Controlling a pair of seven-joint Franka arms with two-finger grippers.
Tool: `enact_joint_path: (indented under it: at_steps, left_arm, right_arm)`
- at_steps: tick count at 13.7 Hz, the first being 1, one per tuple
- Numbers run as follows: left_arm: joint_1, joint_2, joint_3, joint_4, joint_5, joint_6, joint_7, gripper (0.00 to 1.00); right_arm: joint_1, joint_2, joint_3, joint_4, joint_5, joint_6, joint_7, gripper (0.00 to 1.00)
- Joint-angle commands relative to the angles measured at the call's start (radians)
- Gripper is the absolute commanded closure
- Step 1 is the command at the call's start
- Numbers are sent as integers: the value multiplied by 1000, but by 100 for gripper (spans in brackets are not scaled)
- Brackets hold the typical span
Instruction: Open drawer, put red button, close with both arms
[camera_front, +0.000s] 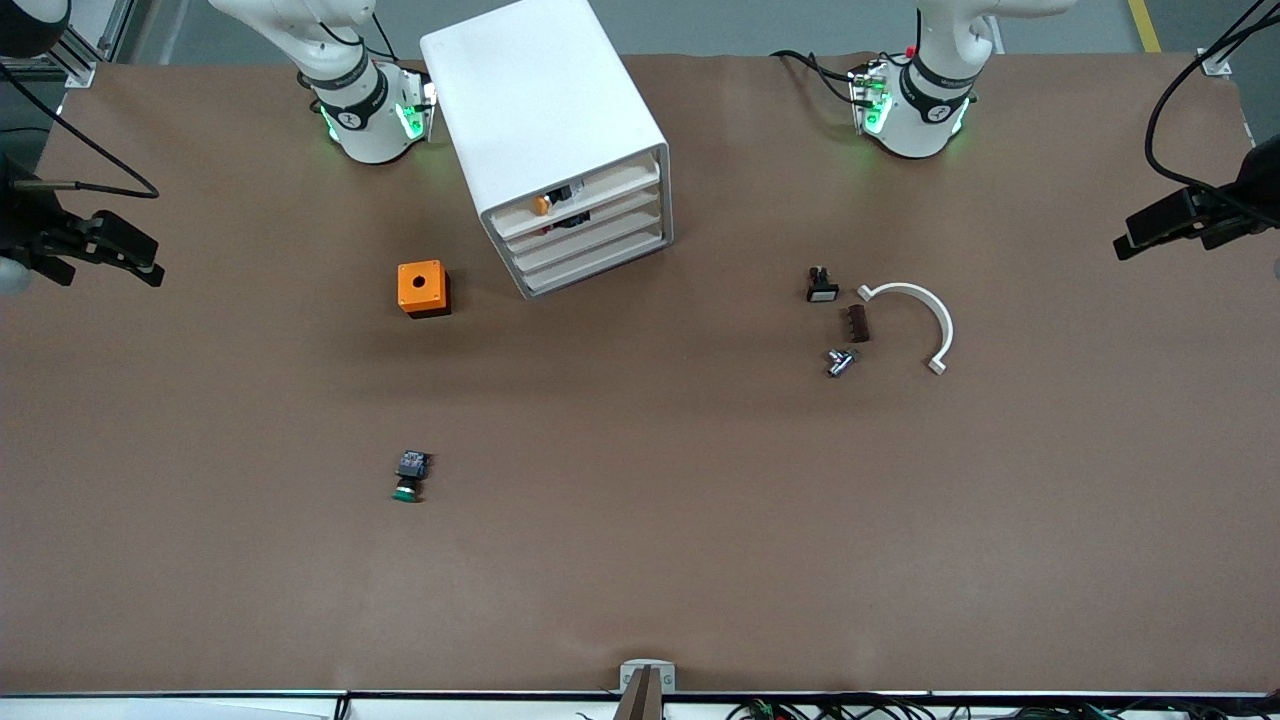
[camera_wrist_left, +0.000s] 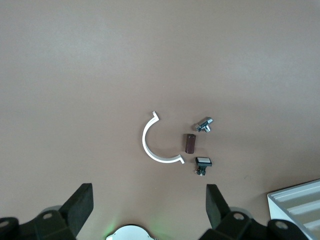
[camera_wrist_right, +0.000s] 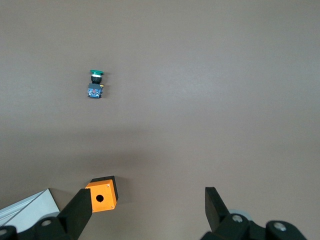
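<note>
Red button (camera_front: 543, 205) looks like it's already parked in the second slot down of the white cabinet (camera_front: 545, 110), upper middle of the front view, though I can't tell how far out that drawer sits. Left gripper (camera_wrist_left: 149, 205) hangs high with fingers wide apart over the white half-ring (camera_wrist_left: 146, 145) and the small parts beside it. Right gripper (camera_wrist_right: 146, 205) is just as spread and empty, above the orange box (camera_wrist_right: 102, 194) with the green-capped switch (camera_wrist_right: 95, 84) in the upper part of its view. Seems like a parked pose to me. The front view cuts off both arms past the bases.
</note>
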Motion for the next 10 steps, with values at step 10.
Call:
enact_joint_path:
  at_steps: [10]
  left_arm:
    - [12,-111,-58,-144,86,98,12,0]
  right_arm:
    - [4,-19,-4,-7,-14,-11,2,0]
